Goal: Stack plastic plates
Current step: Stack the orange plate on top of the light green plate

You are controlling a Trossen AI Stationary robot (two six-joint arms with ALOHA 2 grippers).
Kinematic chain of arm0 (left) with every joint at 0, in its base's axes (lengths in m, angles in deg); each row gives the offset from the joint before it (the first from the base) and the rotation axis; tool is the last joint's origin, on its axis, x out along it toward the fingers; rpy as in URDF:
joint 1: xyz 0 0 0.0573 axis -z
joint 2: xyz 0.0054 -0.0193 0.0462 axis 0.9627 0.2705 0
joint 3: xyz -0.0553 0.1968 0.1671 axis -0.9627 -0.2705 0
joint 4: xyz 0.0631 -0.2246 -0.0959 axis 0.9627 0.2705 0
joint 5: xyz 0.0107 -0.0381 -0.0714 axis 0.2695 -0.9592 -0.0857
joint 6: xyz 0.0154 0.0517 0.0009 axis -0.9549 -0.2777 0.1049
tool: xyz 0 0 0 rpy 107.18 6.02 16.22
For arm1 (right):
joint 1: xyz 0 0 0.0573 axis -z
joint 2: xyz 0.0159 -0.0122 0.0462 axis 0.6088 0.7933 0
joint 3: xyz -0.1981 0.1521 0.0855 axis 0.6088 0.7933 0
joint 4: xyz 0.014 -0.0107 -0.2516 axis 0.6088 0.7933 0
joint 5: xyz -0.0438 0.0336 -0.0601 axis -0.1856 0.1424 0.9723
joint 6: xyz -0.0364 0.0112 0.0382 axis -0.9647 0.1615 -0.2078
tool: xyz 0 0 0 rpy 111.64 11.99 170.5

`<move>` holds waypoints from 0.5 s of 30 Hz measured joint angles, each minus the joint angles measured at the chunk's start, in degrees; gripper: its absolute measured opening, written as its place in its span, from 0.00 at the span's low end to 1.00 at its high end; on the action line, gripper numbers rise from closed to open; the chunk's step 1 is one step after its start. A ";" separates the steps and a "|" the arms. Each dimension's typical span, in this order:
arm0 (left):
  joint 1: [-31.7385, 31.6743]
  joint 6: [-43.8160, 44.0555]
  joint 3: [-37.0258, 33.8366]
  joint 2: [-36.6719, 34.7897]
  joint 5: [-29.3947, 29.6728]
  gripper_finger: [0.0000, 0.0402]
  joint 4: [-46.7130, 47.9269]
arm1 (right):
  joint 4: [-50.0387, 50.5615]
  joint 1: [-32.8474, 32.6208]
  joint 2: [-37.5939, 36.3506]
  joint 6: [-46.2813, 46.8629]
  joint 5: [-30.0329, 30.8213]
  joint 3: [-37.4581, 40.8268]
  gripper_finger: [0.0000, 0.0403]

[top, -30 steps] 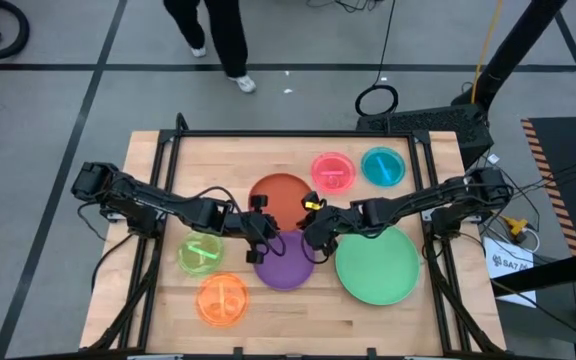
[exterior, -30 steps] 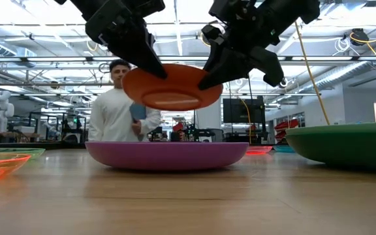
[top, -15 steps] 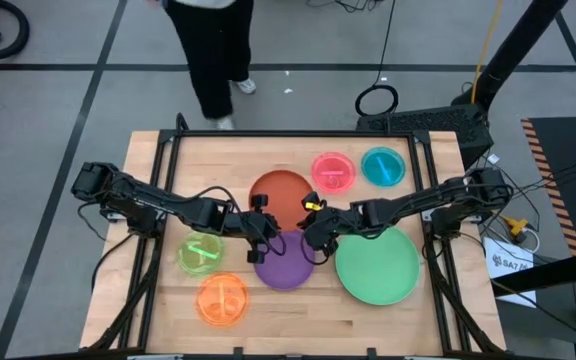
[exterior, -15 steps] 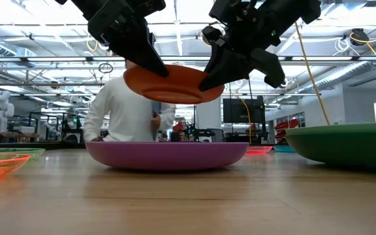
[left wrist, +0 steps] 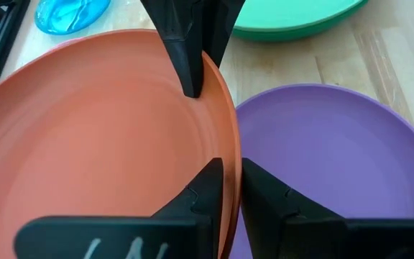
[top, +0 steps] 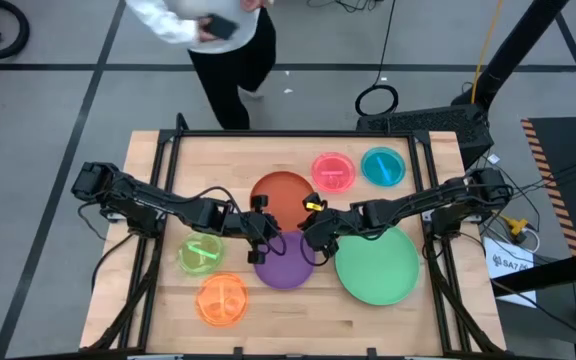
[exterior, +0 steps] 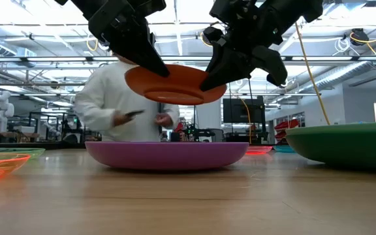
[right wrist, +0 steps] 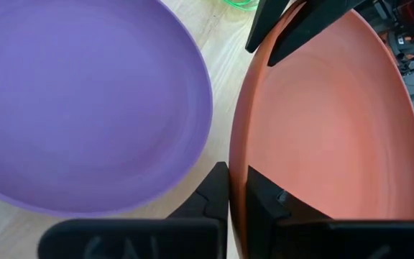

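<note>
An orange-red plate (top: 282, 197) hangs in the air over the far edge of the purple plate (top: 286, 263), which lies flat on the table. My left gripper (top: 261, 232) and my right gripper (top: 314, 231) are each shut on the orange-red plate's rim, one from each side. In the low view the plate (exterior: 175, 85) floats well above the purple one (exterior: 167, 155). A large green plate (top: 376, 265) lies at the right. My left gripper pinches the orange-red plate's rim (left wrist: 230, 155) on its near left side, one finger inside the dish and one outside. Its fingers (exterior: 156, 65) slant down from the table's left. The plate is lifted clear and about level. My right gripper pinches the same plate's rim (right wrist: 237, 160) on its near right side, one finger inside and one outside. Its fingers (exterior: 213, 77) slant down from the table's right. The plate hangs between the two grippers, clear of the purple plate.
Small translucent plates lie about: pink (top: 333, 172) and blue (top: 383, 167) at the far right, lime (top: 201, 254) and orange (top: 222, 299) at the near left. A person (exterior: 119, 101) stands just beyond the table's far edge.
Both grippers and the orange-red plate have kept still. The person beyond the far edge has come closer to the table.
</note>
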 joint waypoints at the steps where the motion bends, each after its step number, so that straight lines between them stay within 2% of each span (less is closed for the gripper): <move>1: 0.00 0.01 -0.02 0.02 0.04 0.12 -0.10 | 0.08 0.00 -0.01 0.14 0.00 0.00 0.02; 15: 0.04 -0.76 -0.06 0.02 0.56 0.12 -0.41 | 0.19 0.00 -0.03 0.24 0.02 -0.02 0.02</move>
